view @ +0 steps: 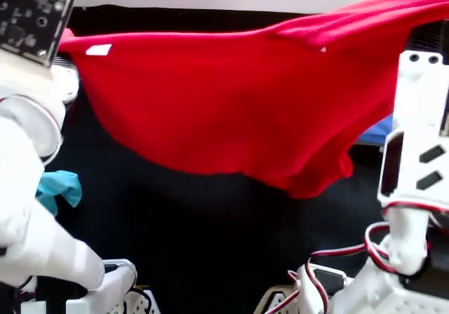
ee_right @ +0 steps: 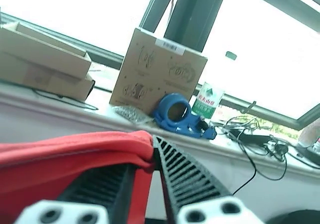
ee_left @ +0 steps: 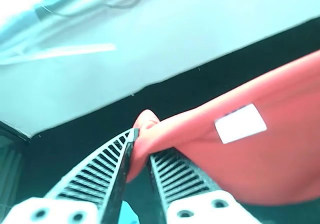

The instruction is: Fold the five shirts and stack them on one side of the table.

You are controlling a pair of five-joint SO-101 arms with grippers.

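Note:
A red shirt (view: 238, 104) hangs stretched in the air between both arms, above the black table (view: 210, 244). Its white neck label (view: 99, 49) shows near the left arm. My left gripper (ee_left: 139, 140) is shut on one corner of the red shirt (ee_left: 240, 154), with the label (ee_left: 240, 123) close by. My right gripper (ee_right: 152, 153) is shut on the other edge of the red shirt (ee_right: 65, 154), lifted high toward the window. A teal shirt (view: 57, 188) lies at the table's left, and a blue shirt (view: 379, 130) peeks out behind the right arm.
The left arm's white body (view: 28, 188) and the right arm's white body (view: 414, 160) stand at the front corners. A window sill behind the table carries cardboard boxes (ee_right: 155, 69), a blue tool (ee_right: 180, 116) and cables (ee_right: 255, 139).

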